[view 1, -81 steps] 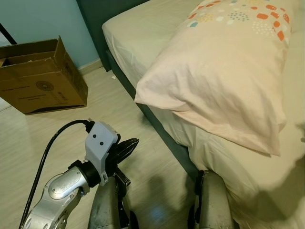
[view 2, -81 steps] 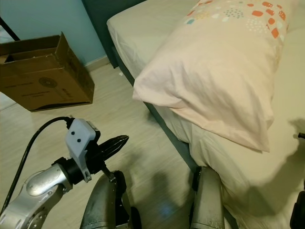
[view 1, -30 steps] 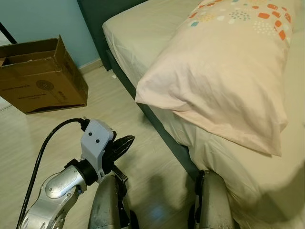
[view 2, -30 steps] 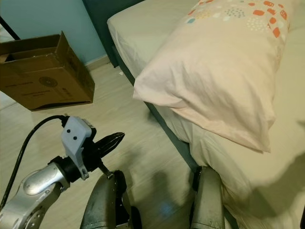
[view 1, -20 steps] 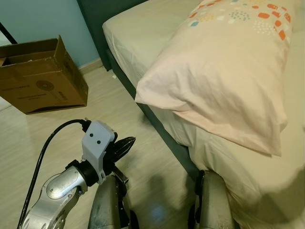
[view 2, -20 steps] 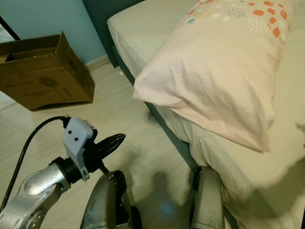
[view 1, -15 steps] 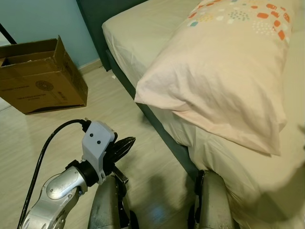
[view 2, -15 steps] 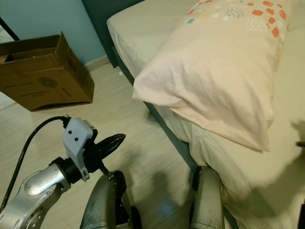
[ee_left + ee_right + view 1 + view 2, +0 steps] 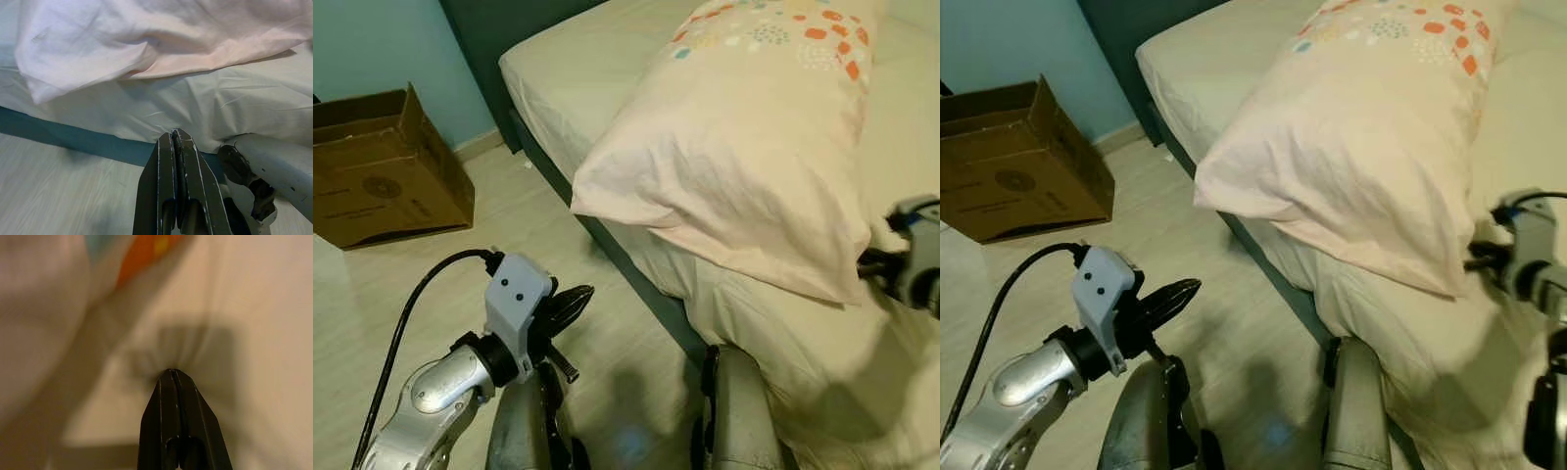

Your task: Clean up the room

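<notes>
A large pale pink pillow (image 9: 744,147) with coloured dots at its far end lies across the bed (image 9: 578,69), its near corner hanging over the mattress edge. My right gripper (image 9: 1475,262) hovers over the beige sheet at the pillow's near right corner, fingers shut and empty; in the blurred right wrist view its fingertips (image 9: 171,373) point at the sheet beside the pillow (image 9: 44,308). My left gripper (image 9: 585,292) is shut and empty over the floor by my legs, pointing at the bed's side. In its wrist view the fingers (image 9: 175,134) face the sheet to the right of the pillow's (image 9: 122,44) overhanging corner.
An open cardboard box (image 9: 382,166) lies on the wood floor (image 9: 509,225) at the left by the blue wall. The bed's dark frame (image 9: 73,137) runs along the mattress edge. My two legs (image 9: 724,411) stand right against the bed.
The view has shifted a little to the right. My right arm has swung into sight beside the pillow's near corner. The left arm has stayed about where it was, shut.
</notes>
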Tool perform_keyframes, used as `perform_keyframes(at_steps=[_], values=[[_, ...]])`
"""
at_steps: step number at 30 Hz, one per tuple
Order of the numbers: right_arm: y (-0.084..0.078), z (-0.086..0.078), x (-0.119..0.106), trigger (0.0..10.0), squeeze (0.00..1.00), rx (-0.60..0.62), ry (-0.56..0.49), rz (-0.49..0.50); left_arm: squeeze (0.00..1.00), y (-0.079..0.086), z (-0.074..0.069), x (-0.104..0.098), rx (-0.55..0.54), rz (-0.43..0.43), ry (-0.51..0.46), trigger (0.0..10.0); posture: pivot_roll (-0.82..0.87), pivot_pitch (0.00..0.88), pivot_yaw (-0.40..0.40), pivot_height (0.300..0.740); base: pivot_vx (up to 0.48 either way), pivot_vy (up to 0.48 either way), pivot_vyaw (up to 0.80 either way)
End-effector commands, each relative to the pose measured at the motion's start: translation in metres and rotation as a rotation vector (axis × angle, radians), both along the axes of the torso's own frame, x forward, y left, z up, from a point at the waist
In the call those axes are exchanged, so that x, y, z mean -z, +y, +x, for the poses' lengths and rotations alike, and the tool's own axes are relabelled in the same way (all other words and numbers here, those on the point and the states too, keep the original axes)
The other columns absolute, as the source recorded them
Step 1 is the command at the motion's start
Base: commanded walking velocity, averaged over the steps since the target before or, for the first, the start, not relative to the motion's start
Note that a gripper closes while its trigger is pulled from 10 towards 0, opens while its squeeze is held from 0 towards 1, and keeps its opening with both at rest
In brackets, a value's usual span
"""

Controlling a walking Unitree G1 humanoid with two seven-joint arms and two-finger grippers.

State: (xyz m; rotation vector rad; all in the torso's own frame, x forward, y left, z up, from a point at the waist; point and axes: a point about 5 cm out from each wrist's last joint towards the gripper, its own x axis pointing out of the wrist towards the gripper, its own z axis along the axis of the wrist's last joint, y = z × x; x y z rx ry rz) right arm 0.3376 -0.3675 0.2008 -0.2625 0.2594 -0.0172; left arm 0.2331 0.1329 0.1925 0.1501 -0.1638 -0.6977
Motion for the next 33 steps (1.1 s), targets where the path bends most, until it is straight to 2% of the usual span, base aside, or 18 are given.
perform_keyframes(at_steps=[1,2,3,5,6,11,14,17,20,25,31,33], values=[[-0.014,-0.007,0.006,8.7,0.0,0.156,0.021,-0.075,0.0,0.001,-0.001,0.007,0.0,0.017,0.023,10.0,0.19,0.368,0.105,0.528,0.0,0.0,0.0],[-0.034,-0.019,0.007,0.9,0.0,0.351,0.045,-0.231,0.0,0.0,-0.001,0.007,0.005,0.014,0.024,10.0,0.19,0.368,0.105,0.528,0.0,0.0,0.0],[-0.034,-0.019,0.007,0.9,0.0,0.351,0.045,-0.231,0.0,0.0,-0.001,0.007,0.005,0.014,0.024,10.0,0.19,0.368,0.105,0.528,0.0,0.0,0.0],[-0.043,-0.026,0.006,0.9,0.0,0.425,0.052,-0.297,0.0,-0.001,-0.001,0.007,0.006,0.012,0.025,10.0,0.19,0.368,0.105,0.528,0.0,0.0,0.0],[-0.045,-0.028,0.005,0.0,0.0,0.436,0.054,-0.304,0.0,-0.001,-0.001,0.008,0.006,0.012,0.025,10.0,0.19,0.368,0.105,0.528,0.0,0.0,0.0],[-0.066,-0.045,0.001,0.0,0.0,0.594,0.032,-0.366,0.0,0.0,-0.003,0.008,0.006,0.011,0.028,10.0,0.2,0.38,0.105,0.528,0.0,0.0,0.0],[-0.069,-0.048,0.0,0.0,0.0,0.626,0.027,-0.379,0.0,-0.001,-0.003,0.008,0.006,0.011,0.028,10.0,0.2,0.38,0.105,0.528,0.0,0.0,0.0],[-0.082,-0.063,-0.002,0.0,0.0,0.743,0.046,-0.468,0.0,0.0,-0.004,0.007,0.005,0.01,0.029,10.0,0.21,0.385,0.107,0.528,0.0,0.0,0.0],[-0.09,-0.07,-0.007,0.0,0.0,0.801,0.033,-0.503,0.0,0.0,-0.005,0.007,0.003,0.011,0.03,10.0,0.21,0.387,0.104,0.528,0.0,0.0,0.0],[-0.101,-0.085,-0.01,0.0,0.0,0.893,0.027,-0.514,0.0,0.001,-0.006,0.007,0.0,0.01,0.032,10.0,0.21,0.388,0.101,0.528,0.0,0.0,0.0],[-0.109,-0.102,0.009,0.0,0.0,0.959,0.115,-0.455,0.0,-0.002,-0.008,0.008,0.004,0.007,0.036,10.0,0.22,0.386,0.098,0.528,0.0,0.0,0.0],[-0.109,-0.103,0.009,0.0,0.0,0.961,0.119,-0.453,0.0,-0.002,-0.008,0.008,0.004,0.007,0.036,10.0,0.22,0.386,0.098,0.528,0.0,0.0,0.0]])
